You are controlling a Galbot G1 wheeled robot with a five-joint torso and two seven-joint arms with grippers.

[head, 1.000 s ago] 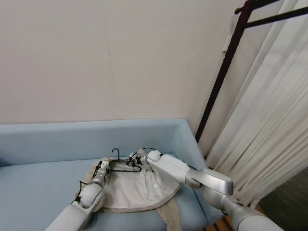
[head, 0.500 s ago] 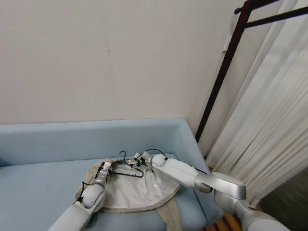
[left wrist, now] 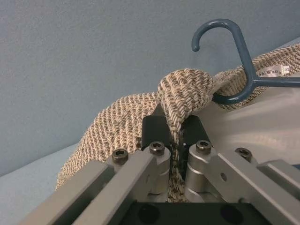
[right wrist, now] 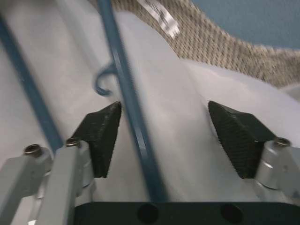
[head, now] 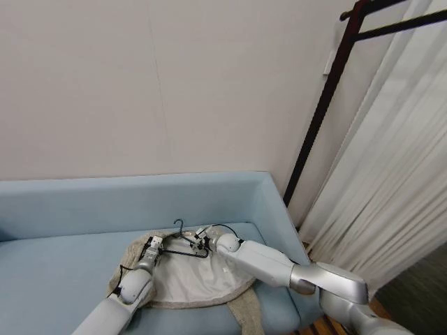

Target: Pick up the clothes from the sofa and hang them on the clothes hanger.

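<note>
1. A beige knit garment [head: 199,283] [left wrist: 183,89] [right wrist: 187,98] with a pale lining lies spread on the seat of a light blue sofa [head: 70,202] [left wrist: 93,47], near its right end.
2. A dark hanger [head: 185,239] [left wrist: 243,51] [right wrist: 124,84] rests on the garment's collar end, with its hook towards the sofa back.
3. The left claw [head: 155,244] [left wrist: 174,136] is clenched on a raised fold of the knit collar, just beside the hanger's neck.
4. The right claw [head: 201,244] [right wrist: 164,136] is released, its ribbed pads [right wrist: 103,136] spread wide, with one hanger bar running between them over the pale lining.
5. A dark clothes rack [head: 321,105] stands beyond the sofa's right end, beside a white curtain [head: 391,181].
</note>
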